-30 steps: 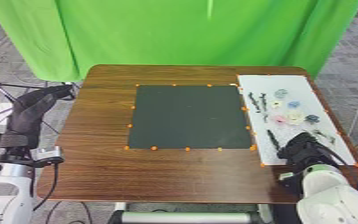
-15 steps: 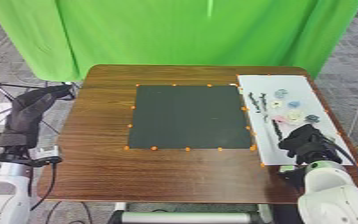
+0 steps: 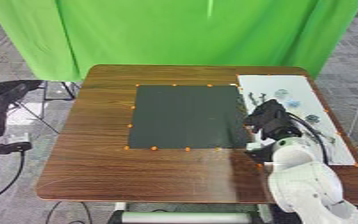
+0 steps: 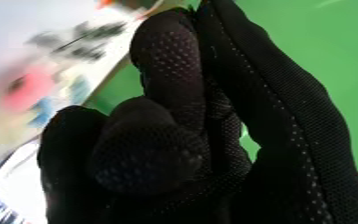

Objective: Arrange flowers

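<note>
R robot hand, black fabric glove (image 3: 270,119): over near L part of white rect. sheet (image 3: 286,82), by R edge of dark rect. mat (image 3: 186,117); fingers nearly closed. L robot hand, black fabric glove (image 3: 5,95): off counter (image 3: 140,175), beyond its L edge; fingers about half open. Flowers on sheet: pale grey-green bloom (image 3: 281,93), light-blue bloom (image 3: 293,104), dark blue-grey bloom (image 3: 312,119). Wrist cam.: pink bloom (image 4: 35,87), blurred, near dark leafy sprig (image 4: 82,40). Green cloth (image 3: 184,35) behind counter.
</note>
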### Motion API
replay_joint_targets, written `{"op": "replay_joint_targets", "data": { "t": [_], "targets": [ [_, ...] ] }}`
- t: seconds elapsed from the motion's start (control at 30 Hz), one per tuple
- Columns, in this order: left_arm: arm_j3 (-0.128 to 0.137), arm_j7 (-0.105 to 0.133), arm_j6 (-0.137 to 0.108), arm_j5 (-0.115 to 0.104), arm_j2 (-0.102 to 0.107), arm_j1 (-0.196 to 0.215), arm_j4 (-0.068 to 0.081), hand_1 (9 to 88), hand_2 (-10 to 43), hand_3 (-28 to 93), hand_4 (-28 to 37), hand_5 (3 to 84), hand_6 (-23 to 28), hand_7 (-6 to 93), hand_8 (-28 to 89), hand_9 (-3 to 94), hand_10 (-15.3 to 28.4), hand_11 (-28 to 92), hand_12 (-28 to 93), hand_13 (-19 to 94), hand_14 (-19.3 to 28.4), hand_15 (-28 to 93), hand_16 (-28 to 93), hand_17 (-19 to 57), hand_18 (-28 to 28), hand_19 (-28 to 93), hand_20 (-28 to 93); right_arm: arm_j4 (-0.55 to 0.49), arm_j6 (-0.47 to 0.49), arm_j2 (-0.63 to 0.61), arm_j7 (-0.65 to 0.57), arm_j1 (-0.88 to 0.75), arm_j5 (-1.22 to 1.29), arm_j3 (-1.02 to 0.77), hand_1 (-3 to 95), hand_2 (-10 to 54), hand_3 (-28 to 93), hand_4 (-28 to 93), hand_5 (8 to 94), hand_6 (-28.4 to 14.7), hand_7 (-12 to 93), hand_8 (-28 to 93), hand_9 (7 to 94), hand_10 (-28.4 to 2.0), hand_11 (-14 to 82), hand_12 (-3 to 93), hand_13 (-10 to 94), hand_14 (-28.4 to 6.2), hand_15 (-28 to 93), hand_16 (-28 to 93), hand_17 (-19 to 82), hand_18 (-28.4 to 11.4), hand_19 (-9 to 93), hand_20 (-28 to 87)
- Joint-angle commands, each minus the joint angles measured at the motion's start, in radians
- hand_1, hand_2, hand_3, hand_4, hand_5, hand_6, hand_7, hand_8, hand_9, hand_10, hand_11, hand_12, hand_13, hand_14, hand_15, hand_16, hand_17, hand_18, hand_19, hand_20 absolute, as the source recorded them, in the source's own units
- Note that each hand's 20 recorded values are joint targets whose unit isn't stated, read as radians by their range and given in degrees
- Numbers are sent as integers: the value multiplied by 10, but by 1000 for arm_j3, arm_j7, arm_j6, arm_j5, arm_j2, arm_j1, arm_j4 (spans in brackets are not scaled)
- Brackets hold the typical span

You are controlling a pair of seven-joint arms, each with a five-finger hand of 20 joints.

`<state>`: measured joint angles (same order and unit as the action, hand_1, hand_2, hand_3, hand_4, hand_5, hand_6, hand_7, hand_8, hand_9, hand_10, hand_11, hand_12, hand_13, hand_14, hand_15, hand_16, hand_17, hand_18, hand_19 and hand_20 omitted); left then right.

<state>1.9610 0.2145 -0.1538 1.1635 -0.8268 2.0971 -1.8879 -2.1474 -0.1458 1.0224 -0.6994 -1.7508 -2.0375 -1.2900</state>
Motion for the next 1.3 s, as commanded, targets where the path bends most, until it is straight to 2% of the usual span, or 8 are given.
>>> {"op": "replay_joint_targets", "data": {
  "t": [0.03,0.17,0.23,0.3,0.47,0.7,0.97,1.3],
  "targets": [
    [4,1,-7,-10,-18,14,-2,208,-10,654,-243,521,25,162,-67,439,134,154,103,277,137,66,10,20,87,6,132,26,33,97,54,122,80,149,609,-95,559,-27,782,-54,324,275,924,-118,405,269,937,-12,636,196,752,-59,932,331],
    [-12,3,3,-10,-21,8,-1,206,-10,655,-245,521,25,162,-68,439,134,154,103,276,137,66,10,20,85,6,132,53,40,125,65,153,147,216,608,-95,557,-24,783,-55,326,271,928,-117,404,265,937,-12,638,193,754,-58,932,329],
    [-6,4,15,-11,-27,16,-4,204,-11,657,-245,521,25,162,-68,438,134,154,102,276,137,66,10,20,85,6,132,73,42,133,78,175,208,246,609,-95,556,-23,785,-55,326,268,929,-118,404,264,937,-12,639,192,756,-57,932,328],
    [-3,4,11,-11,-28,27,-11,203,-14,659,-243,521,25,161,-68,438,134,154,102,276,137,66,10,20,85,6,132,97,43,144,80,202,241,280,610,-95,555,-21,786,-56,329,265,930,-118,404,262,937,-12,640,190,756,-57,932,327],
    [3,2,24,-10,-34,45,-23,200,-20,661,-240,518,25,162,-67,435,132,153,102,273,137,65,10,19,86,6,132,146,22,169,83,247,289,338,613,-95,552,-21,788,-57,335,254,934,-119,402,257,937,-14,643,185,759,-58,932,324],
    [-1,-3,41,-8,-39,57,-34,201,-22,659,-238,517,25,160,-67,431,131,149,103,271,137,64,12,17,86,5,131,209,22,206,82,290,261,403,614,-95,549,-18,788,-56,347,243,936,-118,403,253,937,-14,646,180,762,-58,932,319],
    [8,-10,55,-4,-46,78,-52,201,-24,659,-236,515,26,157,-66,429,132,147,104,269,137,63,12,17,87,5,131,281,-35,243,66,324,307,458,623,-95,541,-35,787,-58,358,217,937,-120,403,241,937,-14,641,173,770,-52,927,301],
    [-3,-20,69,0,-50,77,-57,202,-25,658,-231,513,26,155,-65,426,132,146,106,268,138,62,14,16,87,5,131,354,-93,286,52,338,300,488,633,-95,532,-45,786,-63,363,188,937,-125,381,213,937,-27,609,163,779,-46,898,273]
  ]
}}
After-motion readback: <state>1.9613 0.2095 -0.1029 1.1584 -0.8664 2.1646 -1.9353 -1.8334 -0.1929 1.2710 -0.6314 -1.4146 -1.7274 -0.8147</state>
